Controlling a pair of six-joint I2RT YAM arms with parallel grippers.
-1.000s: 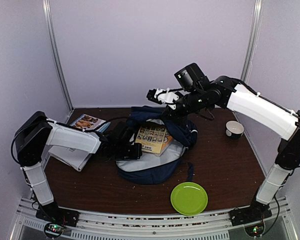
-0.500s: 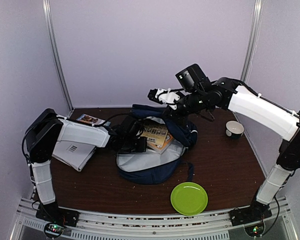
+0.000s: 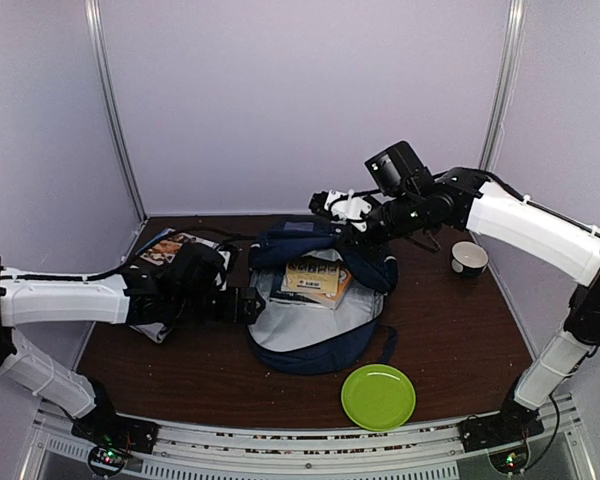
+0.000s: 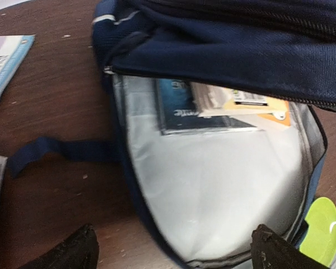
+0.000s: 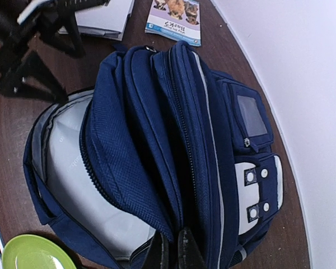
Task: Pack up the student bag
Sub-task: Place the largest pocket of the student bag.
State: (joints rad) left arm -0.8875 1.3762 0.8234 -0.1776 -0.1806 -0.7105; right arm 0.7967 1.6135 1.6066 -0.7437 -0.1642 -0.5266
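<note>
Mid-desk [image 3: 460,330], right gripper [image 5: 171,249] pinches the student bag [image 3: 310,322] open by its flap; left gripper [image 3: 242,305] hovers alongside, jaws apart. A slipped pinch could shut it over the books [image 3: 313,280].

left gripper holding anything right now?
No: the left gripper stands wide open with nothing between its fingers, and the books lie inside the student bag.

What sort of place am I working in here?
Probably a lab test booth, not a real classroom: plain lilac walls with metal posts enclose one brown table, staged with a backpack, plate and cup.
</note>
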